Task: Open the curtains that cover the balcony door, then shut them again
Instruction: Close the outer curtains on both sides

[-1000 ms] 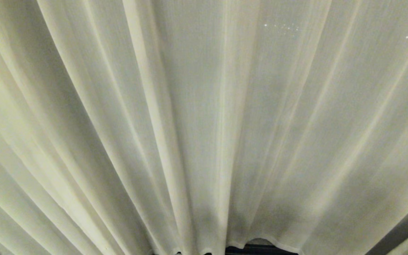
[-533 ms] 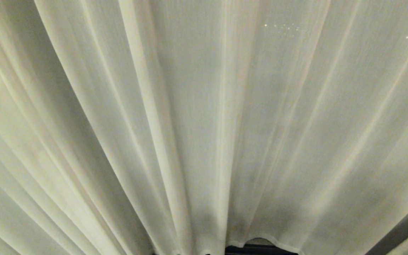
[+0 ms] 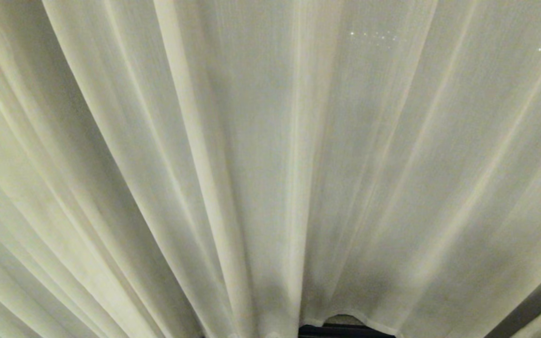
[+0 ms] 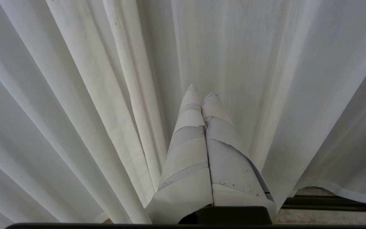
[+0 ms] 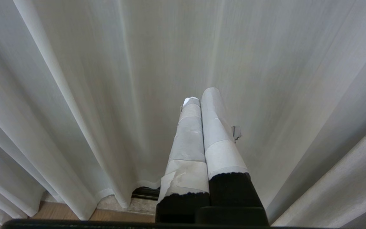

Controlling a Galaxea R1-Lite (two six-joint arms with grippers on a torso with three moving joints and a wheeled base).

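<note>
With the cream-white pleated fabric curtains (image 3: 270,164) hanging drawn right across your view, both the tape-wrapped left gripper (image 4: 201,94) and right gripper (image 5: 199,97) pressed together and empty, you risk snagging a fold if you push in.

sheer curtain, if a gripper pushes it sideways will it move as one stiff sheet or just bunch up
Probably bunch up: the sheer curtain hangs in soft loose pleats, so it looks floppy. It seems light, since faint lights show through the thin weave. Its hem hangs free above the floor, so little should drag. The shut left gripper could slide on it.
</note>
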